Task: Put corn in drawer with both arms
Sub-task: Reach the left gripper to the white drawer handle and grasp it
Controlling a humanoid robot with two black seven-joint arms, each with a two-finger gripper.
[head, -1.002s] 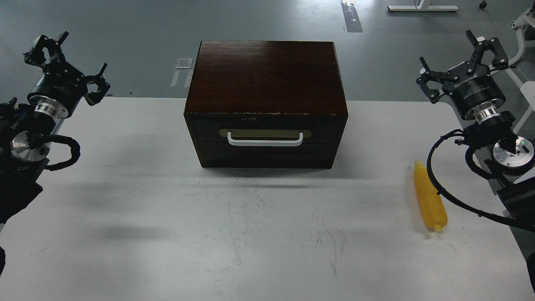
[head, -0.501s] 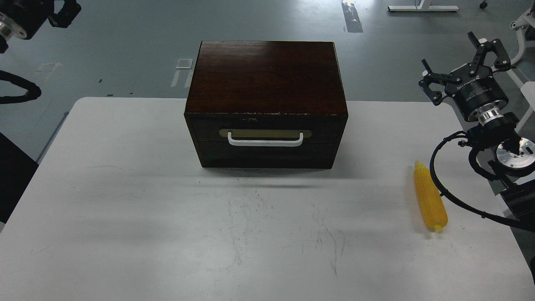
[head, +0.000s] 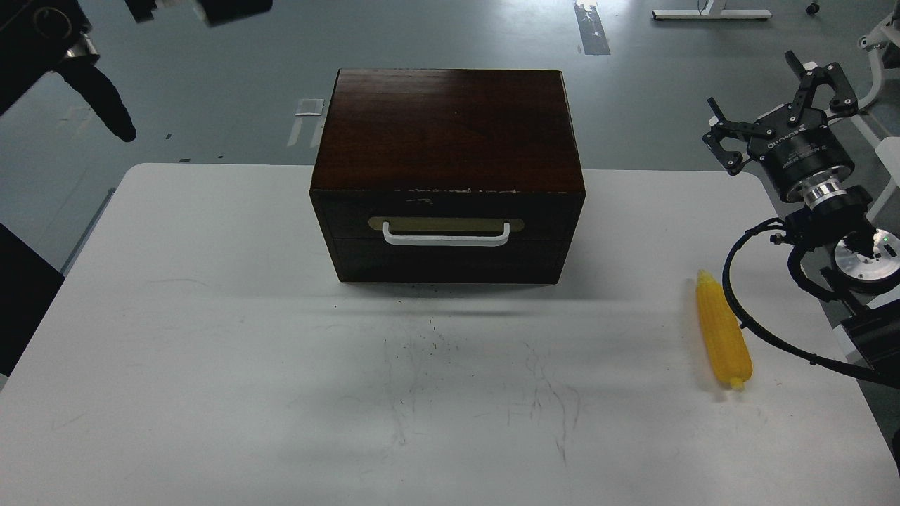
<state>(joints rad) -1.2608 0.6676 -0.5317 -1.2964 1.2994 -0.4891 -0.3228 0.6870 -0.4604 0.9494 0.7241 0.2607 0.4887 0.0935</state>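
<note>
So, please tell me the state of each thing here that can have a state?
drawer: shut, handle free
corn: lying flat on the table, not held
right gripper: open, empty, raised
left gripper: only dark arm parts at the top edge; state unclear

The right arm (head: 837, 211) is built in matte black, with a bright silver ring set below a thick cylindrical housing on which pale lettering is printed. Its right claw (head: 777, 112) is made of slim black links with small fasteners at the joints, and its fingers are seen spread apart. A black cable (head: 745, 309) is looped from the wrist. A round silver disc carrying a tiny green light is seen at 4 o'clock of the ring. Of the left arm (head: 63, 63), only blurred black parts and a silver glint are shown at 10 o'clock.
</note>
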